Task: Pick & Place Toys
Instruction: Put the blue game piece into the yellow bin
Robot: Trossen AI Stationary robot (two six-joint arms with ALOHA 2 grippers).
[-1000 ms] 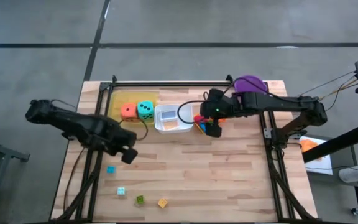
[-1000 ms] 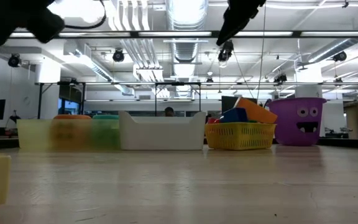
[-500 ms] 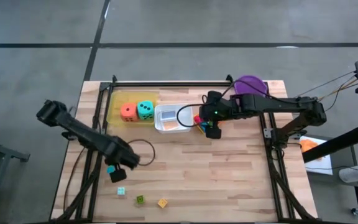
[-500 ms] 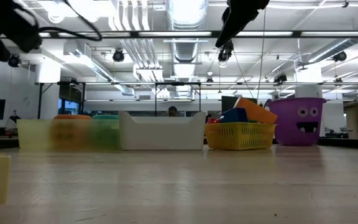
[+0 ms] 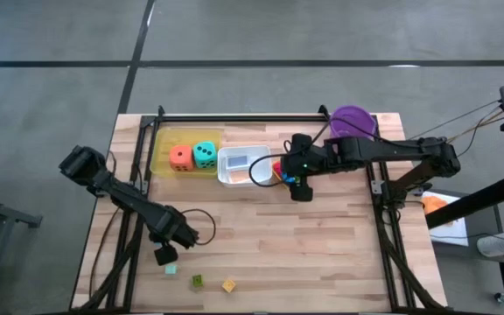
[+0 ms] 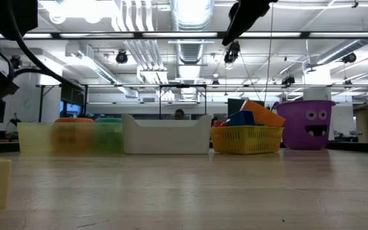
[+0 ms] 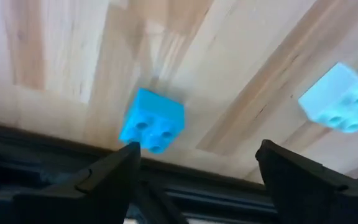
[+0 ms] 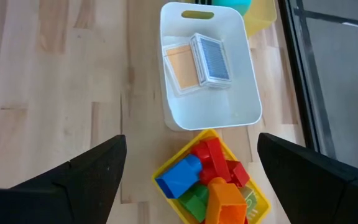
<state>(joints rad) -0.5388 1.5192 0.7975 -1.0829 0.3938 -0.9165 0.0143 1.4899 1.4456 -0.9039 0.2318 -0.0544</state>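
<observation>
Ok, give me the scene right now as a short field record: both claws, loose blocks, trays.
left claw: open, low over a blue block, not gripping it
right claw: open, above the yellow basket of blocks
loose blocks: pale blue, green, yellow near the table's front edge
white tray: orange card, blue card
yellow tray: orange die, teal die
purple bucket: back right
</observation>
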